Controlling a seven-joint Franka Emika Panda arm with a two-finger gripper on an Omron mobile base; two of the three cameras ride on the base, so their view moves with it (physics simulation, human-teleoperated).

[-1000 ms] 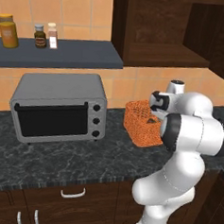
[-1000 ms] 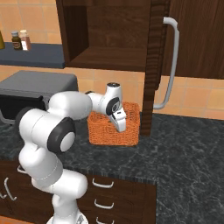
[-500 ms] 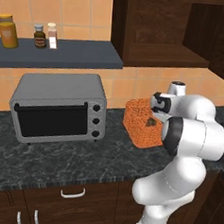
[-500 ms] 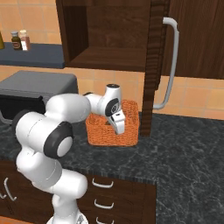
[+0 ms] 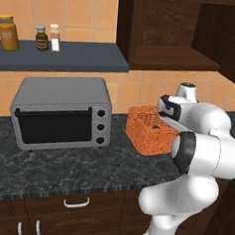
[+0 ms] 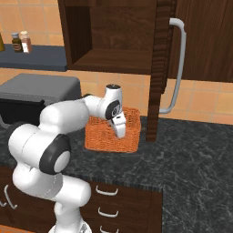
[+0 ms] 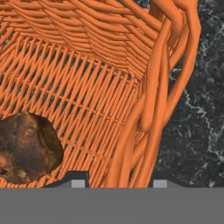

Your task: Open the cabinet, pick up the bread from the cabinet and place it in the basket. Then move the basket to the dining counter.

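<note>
The orange woven basket (image 5: 145,134) (image 6: 109,136) stands on the black marbled counter below the cabinet (image 6: 109,36), whose door (image 6: 157,68) is swung open edge-on. The bread (image 7: 26,146), a dark-brown lump, lies on the basket's floor (image 7: 78,96). My gripper (image 6: 120,132) (image 7: 118,183) reaches down over the basket's front side. Its two fingertips straddle the basket's side wall (image 7: 148,105), one inside and one outside, closed against the woven rim. The dining counter is out of view.
A grey toaster oven (image 5: 60,113) stands left of the basket. Above it a dark shelf (image 5: 64,58) carries jars. The cabinet door's silver bar handle (image 6: 179,68) hangs just right of the basket. Black counter (image 6: 195,154) stretches to the right.
The jaws have closed in from wide open onto the basket's side wall. The hand has moved slightly left at the basket's front side. Basket and bread have shifted slightly left.
</note>
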